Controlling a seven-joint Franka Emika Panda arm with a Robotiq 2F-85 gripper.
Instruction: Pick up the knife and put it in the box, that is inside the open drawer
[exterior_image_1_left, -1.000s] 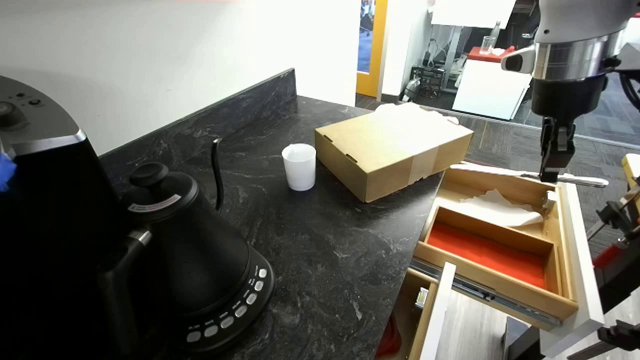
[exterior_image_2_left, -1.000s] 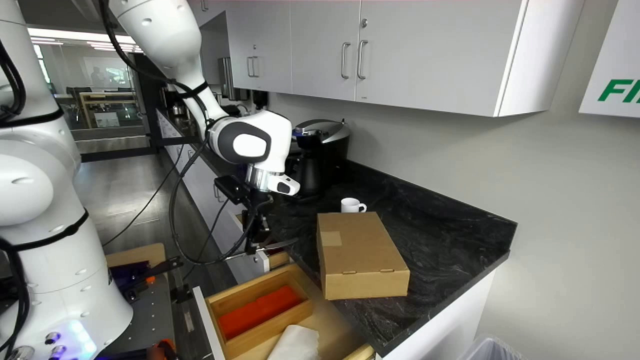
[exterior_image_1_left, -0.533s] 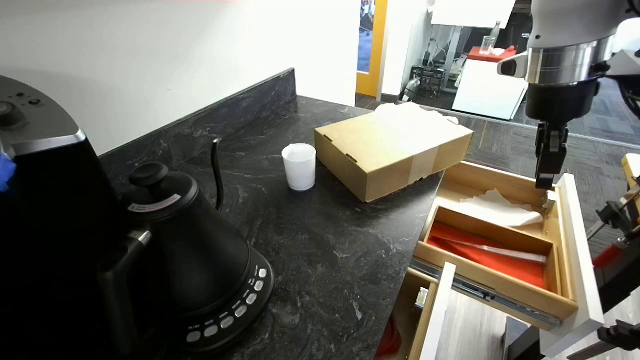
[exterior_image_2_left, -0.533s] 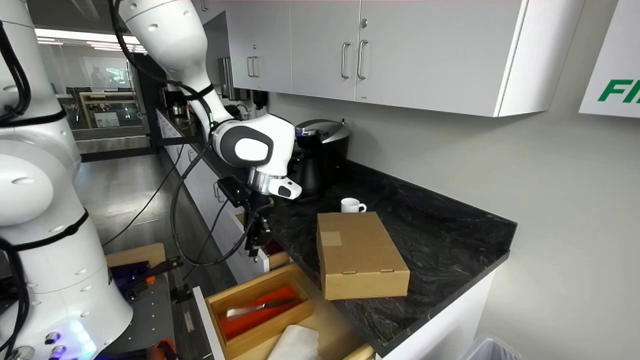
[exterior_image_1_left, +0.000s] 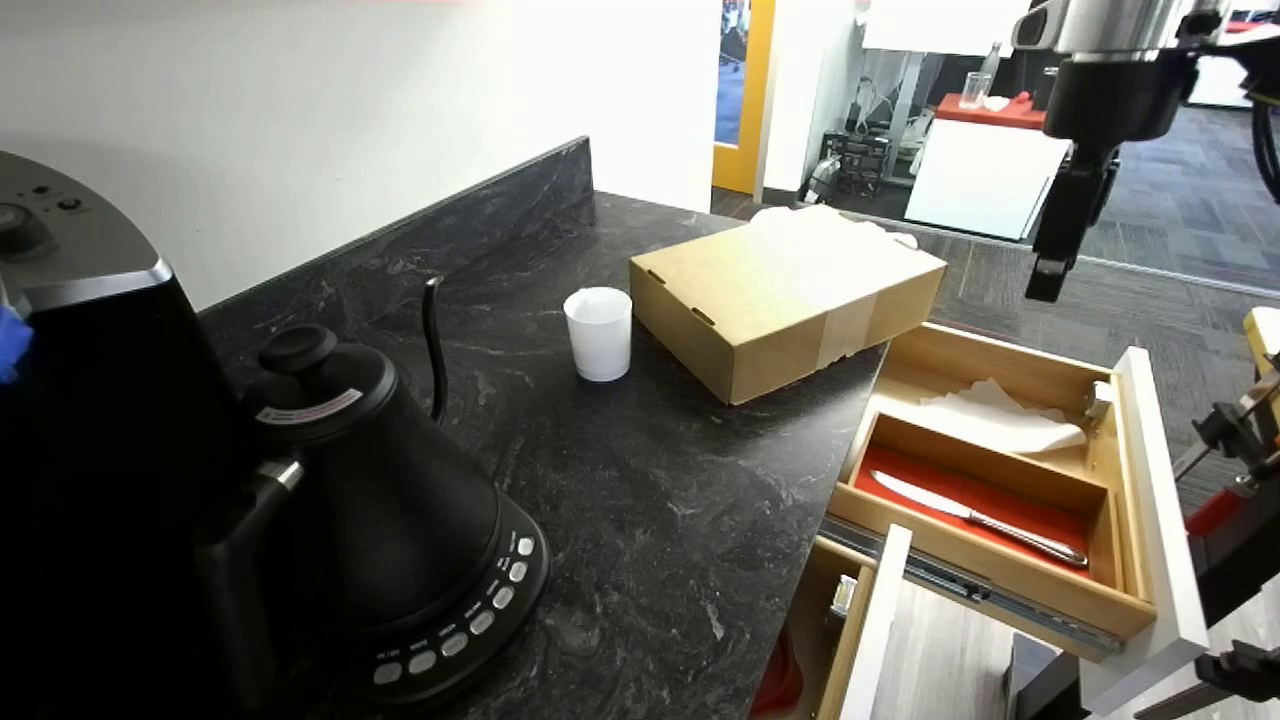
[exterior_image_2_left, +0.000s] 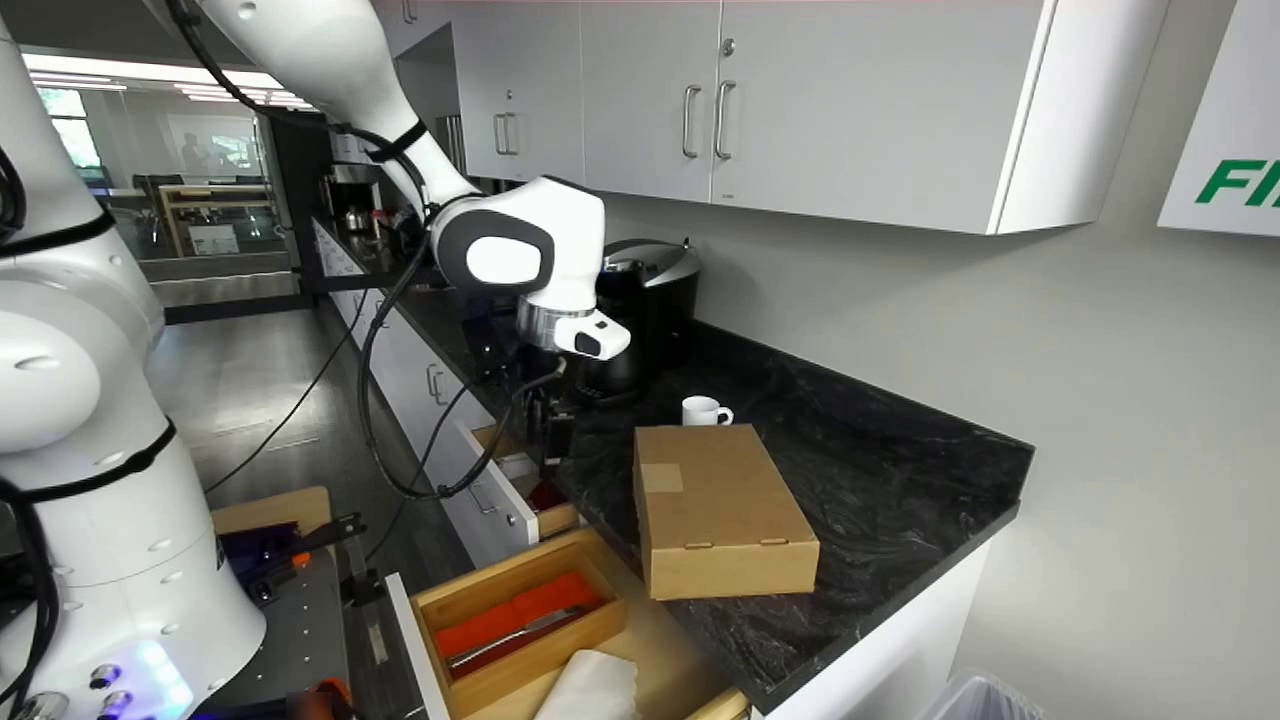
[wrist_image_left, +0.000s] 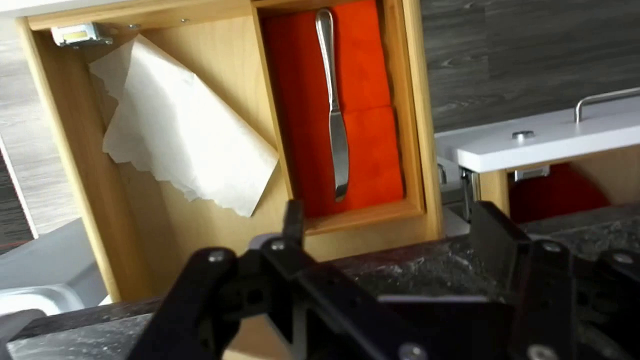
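Wrist view: the knife (wrist_image_left: 334, 106) lies in the box (wrist_image_left: 367, 214), well apart from the wide-spread claw (wrist_image_left: 389, 216).

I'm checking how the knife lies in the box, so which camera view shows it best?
The wrist view: it looks down on the knife and shows it end to end, uncovered, inside the box. Both exterior views also show it lying there, but smaller and at a slant.
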